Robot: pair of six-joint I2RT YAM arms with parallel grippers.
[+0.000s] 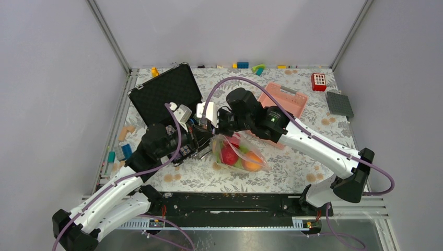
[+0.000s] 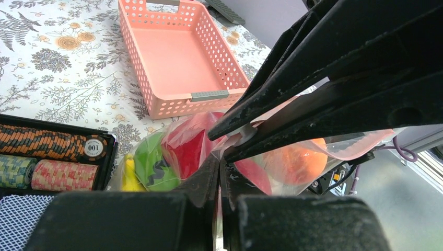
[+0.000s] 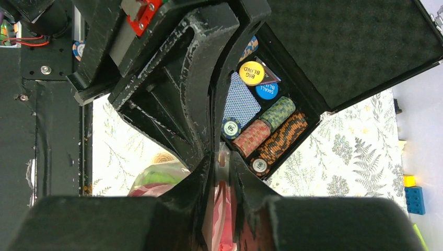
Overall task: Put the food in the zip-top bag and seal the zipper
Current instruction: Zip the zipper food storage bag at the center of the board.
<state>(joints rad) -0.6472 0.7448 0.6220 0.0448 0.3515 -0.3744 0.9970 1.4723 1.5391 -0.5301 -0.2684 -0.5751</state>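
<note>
The clear zip-top bag (image 1: 261, 164) lies mid-table, its mouth toward the black case. Inside it are a red apple (image 1: 229, 155), an orange fruit (image 1: 252, 160), a green fruit (image 2: 151, 162) and a yellow banana (image 2: 128, 177). My left gripper (image 1: 205, 145) is shut on the bag's mouth edge, which shows between its fingers in the left wrist view (image 2: 220, 159). My right gripper (image 1: 218, 129) is shut on the zipper (image 2: 243, 132) right beside it, on a small pale piece of the strip (image 3: 223, 159). The two grippers' tips almost touch.
An open black case (image 1: 167, 94) with poker chips (image 3: 271, 137) sits just left of the grippers. The empty pink basket (image 1: 286, 99) stands behind the bag. A red block (image 1: 318, 82), a grey plate (image 1: 339, 103) and loose bricks (image 1: 243, 65) lie at the back.
</note>
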